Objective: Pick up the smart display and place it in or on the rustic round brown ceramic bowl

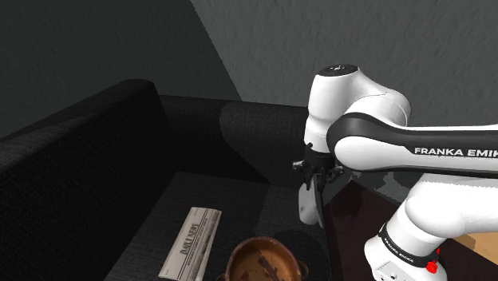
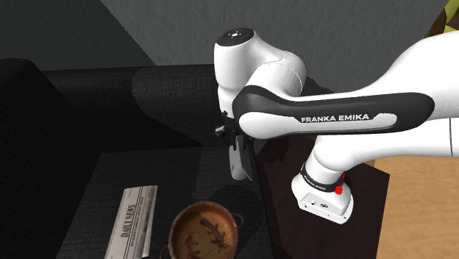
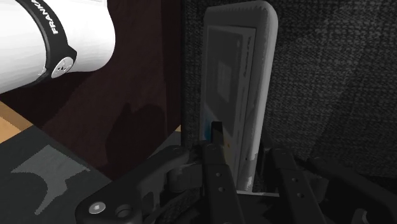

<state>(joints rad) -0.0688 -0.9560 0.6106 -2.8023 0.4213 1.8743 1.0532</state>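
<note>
- The claw point(image 1: 314, 186) hangs at the end of the white arm point(image 1: 359, 104), above the edge of the dark sofa point(image 1: 88, 152) where the seat meets the dark reddish-brown stand point(image 1: 355, 227).
- The claw is closed onto the smart display point(image 1: 306, 206), and its two fingers point(image 3: 217, 172) press against opposite faces of the device.
- In the wrist view the smart display point(image 3: 238, 76) stands on end between the fingers. It is a pale grey slab with rounded corners, and its screen face is turned towards one finger.
- The device is off the seat cushion and hangs below the claw. It touches nothing but the fingers.
- In the second exterior view the display point(image 2: 237, 166) shows as a narrow white shape directly under the claw point(image 2: 237, 147).
- The brown bowl point(image 1: 263, 262) sits on the sofa seat at the shoulder view's lower edge, nearer the camera than the held display and apart from it.
- In the second exterior view the bowl point(image 2: 204, 232) shows a round rim, small side handles and dark marks on its inner floor.
- A folded newspaper point(image 1: 191, 242) lies flat on the seat just beside the bowl, on the shoulder view's left of it.
- The sofa's arm and back cushions rise behind the seat, with a grey textured wall point(image 1: 359, 40) above them.
- A strip of light wooden floor point(image 2: 415, 213) shows past the stand.
</note>
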